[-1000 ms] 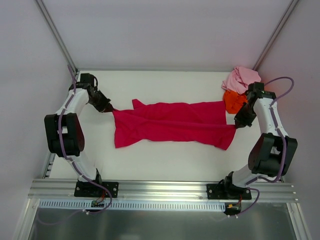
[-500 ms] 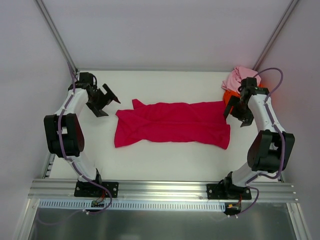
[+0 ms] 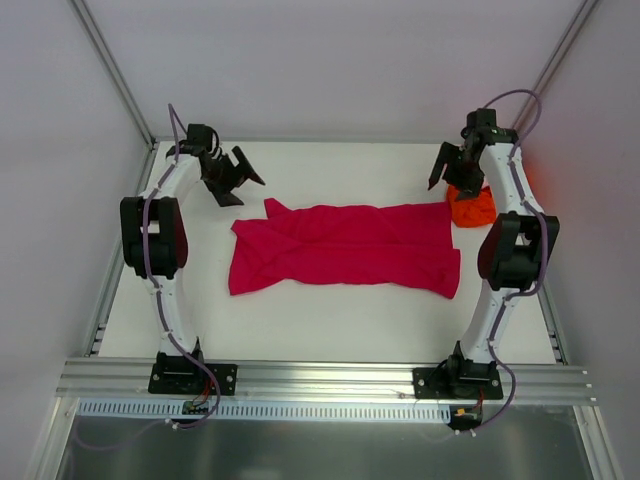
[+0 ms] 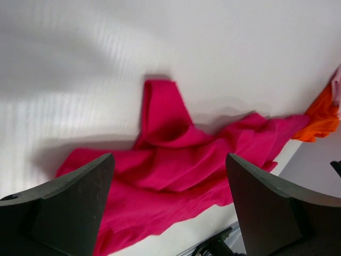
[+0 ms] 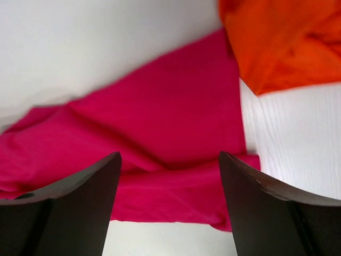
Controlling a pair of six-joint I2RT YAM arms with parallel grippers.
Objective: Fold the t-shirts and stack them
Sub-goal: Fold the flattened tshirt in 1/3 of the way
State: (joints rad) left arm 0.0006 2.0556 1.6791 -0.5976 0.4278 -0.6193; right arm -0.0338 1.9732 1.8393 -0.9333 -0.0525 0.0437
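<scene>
The crimson t-shirt (image 3: 345,248) lies spread lengthwise across the middle of the table, wrinkled, with one sleeve sticking out at its back left. The orange t-shirt (image 3: 472,207) is bunched at the back right, touching the crimson one's right end. My left gripper (image 3: 240,183) hangs open above the table, back and left of the shirt, holding nothing. My right gripper (image 3: 450,178) is open and empty over the orange heap. The left wrist view shows the crimson t-shirt (image 4: 176,165), the orange t-shirt (image 4: 322,120) and a sliver of the pale pink t-shirt (image 4: 338,80). Below the right wrist lie the crimson t-shirt (image 5: 160,133) and the orange t-shirt (image 5: 287,37).
White walls close the table in at the back and sides, with metal posts in both back corners. An aluminium rail (image 3: 320,378) runs along the near edge, with both arm bases bolted to it.
Both grippers have let go of the crimson shirt's ends, opened, and moved back toward the far corners. The shirt went slack and now rests on the table.
</scene>
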